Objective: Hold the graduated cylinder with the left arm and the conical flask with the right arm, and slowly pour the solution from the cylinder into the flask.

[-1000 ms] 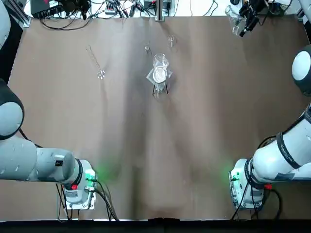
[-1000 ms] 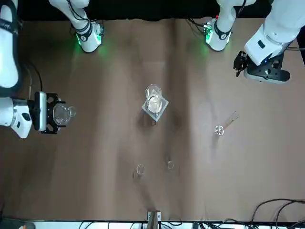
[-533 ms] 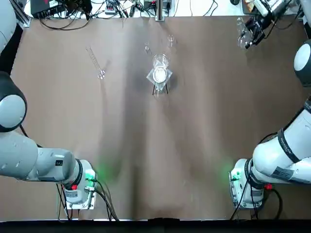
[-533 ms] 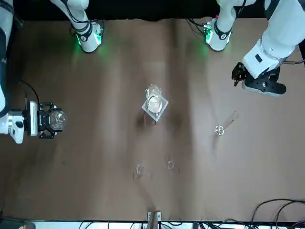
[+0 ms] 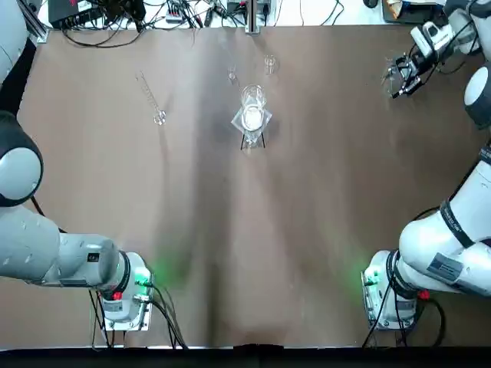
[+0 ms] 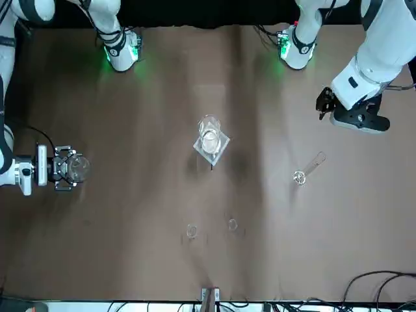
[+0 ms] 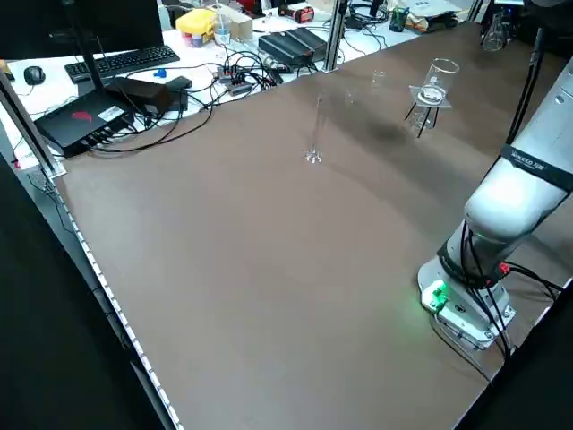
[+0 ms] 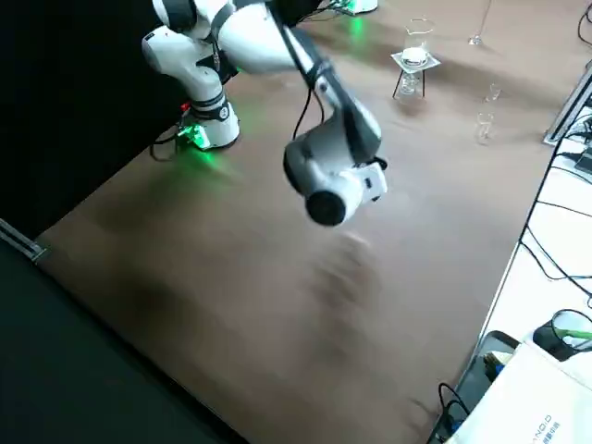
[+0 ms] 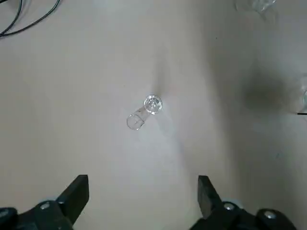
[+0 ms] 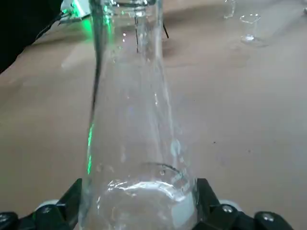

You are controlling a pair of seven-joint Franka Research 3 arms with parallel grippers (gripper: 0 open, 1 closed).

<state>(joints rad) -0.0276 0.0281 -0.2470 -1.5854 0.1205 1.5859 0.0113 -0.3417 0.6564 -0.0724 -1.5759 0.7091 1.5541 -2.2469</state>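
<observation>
Top view: the cylinder (image 5: 150,98) stands far-left on the table (image 5: 245,230). Front view: the right gripper (image 6: 65,168) clamps the flask (image 6: 78,167) at the left edge. Left wrist view — the left gripper (image 9: 142,197) hangs over the cylinder, jaws apart.

I see the long, very slim clear glass graduated cylinder (image 5: 149,97) standing upright on its small round foot, on the far left part of the brown table, alone and touched by nothing. In the left wrist view I look down on it (image 9: 144,111) from above, so it appears short, with the round foot and the open mouth close together.

The small clear glass conical flask (image 6: 78,166), with wide round bottom and narrow neck, is at the far right side of the table, gripped between two fingers (image 10: 72,201). Its glass (image 10: 132,124) fills the right wrist view, neck pointing away.
</observation>
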